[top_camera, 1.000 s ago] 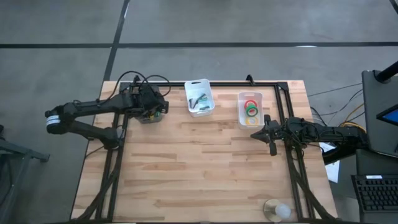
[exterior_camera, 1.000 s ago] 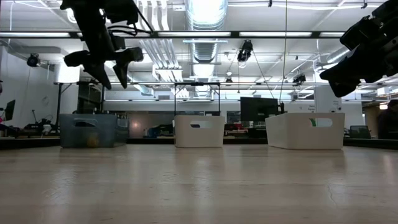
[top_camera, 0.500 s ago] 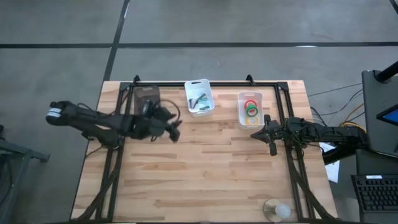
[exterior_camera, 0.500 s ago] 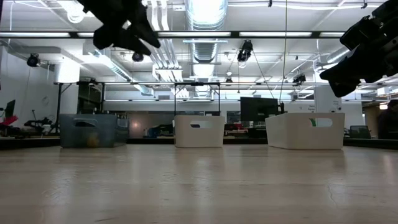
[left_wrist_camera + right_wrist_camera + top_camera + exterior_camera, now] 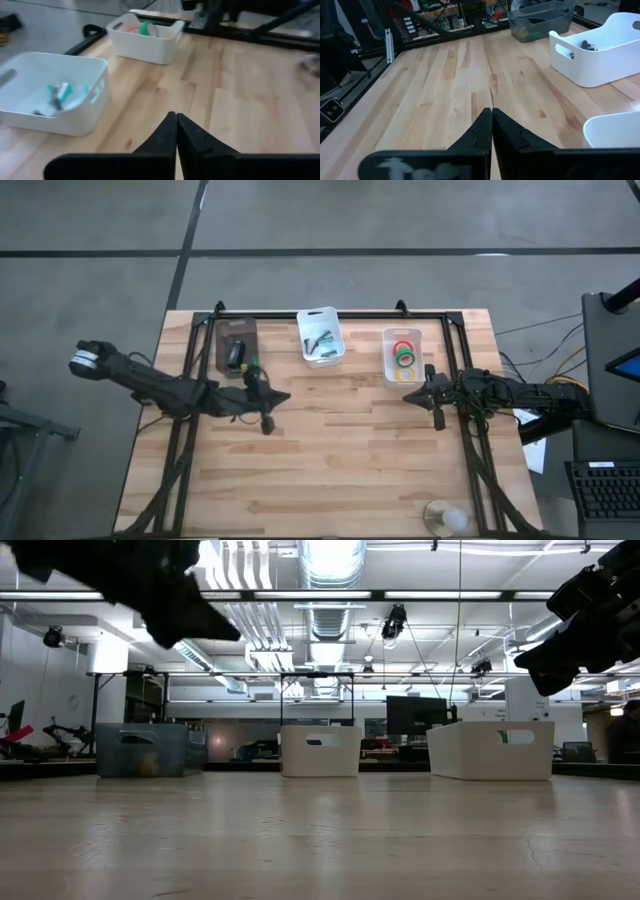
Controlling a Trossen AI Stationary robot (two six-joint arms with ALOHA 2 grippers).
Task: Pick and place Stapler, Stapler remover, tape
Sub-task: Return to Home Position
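Both empty: left gripper (image 5: 266,423) and right gripper (image 5: 438,418) each have fingers pressed together above the worktop (image 5: 340,460). The tape (image 5: 406,355) sits in the white bin (image 5: 388,370) just beyond the right fingers. My guess at the risk: a low swing home clips the dark bin (image 5: 222,332) near the left fingers. High view shows the rolls inside; low view only gives you bin walls.

My left gripper (image 5: 176,117) and right gripper (image 5: 491,111) were black. Beneath them the table (image 5: 340,450) was pale wood, planked, streaked with brown grain. Ahead of my left gripper both bins were white, the nearer bin (image 5: 50,56) and the farther bin (image 5: 145,49), whose tape (image 5: 405,357) was red, green and yellow. Past my right gripper, the smoky bin (image 5: 545,14) was dark grey
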